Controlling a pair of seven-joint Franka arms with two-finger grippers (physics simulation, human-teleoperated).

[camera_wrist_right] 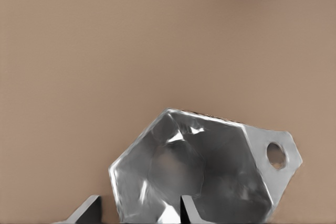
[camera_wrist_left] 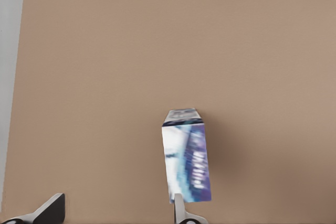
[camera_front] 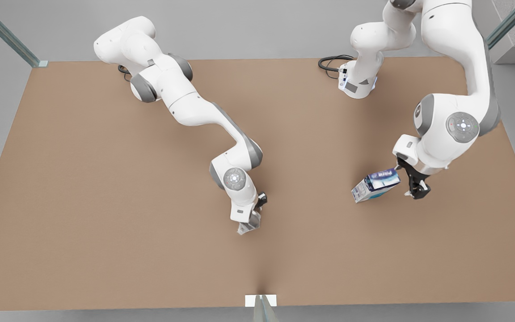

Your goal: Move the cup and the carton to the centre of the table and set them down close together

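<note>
Carton [camera_front: 376, 185] lies tilted right of centre in the front view, its end touching the left gripper [camera_front: 411, 185]; the left wrist view shows the carton [camera_wrist_left: 186, 156] upright against one fingertip [camera_wrist_left: 178, 208], the other fingertip well apart, jaws open, nothing gripped. Cup [camera_front: 249, 225] sits at lower centre of the table [camera_front: 83, 201], mostly hidden under the right gripper [camera_front: 255, 214]. Right wrist view shows the faceted cup [camera_wrist_right: 205, 171] with its handle hole, one fingertip [camera_wrist_right: 189, 211] over the rim, one outside; grip can't be confirmed.
</note>
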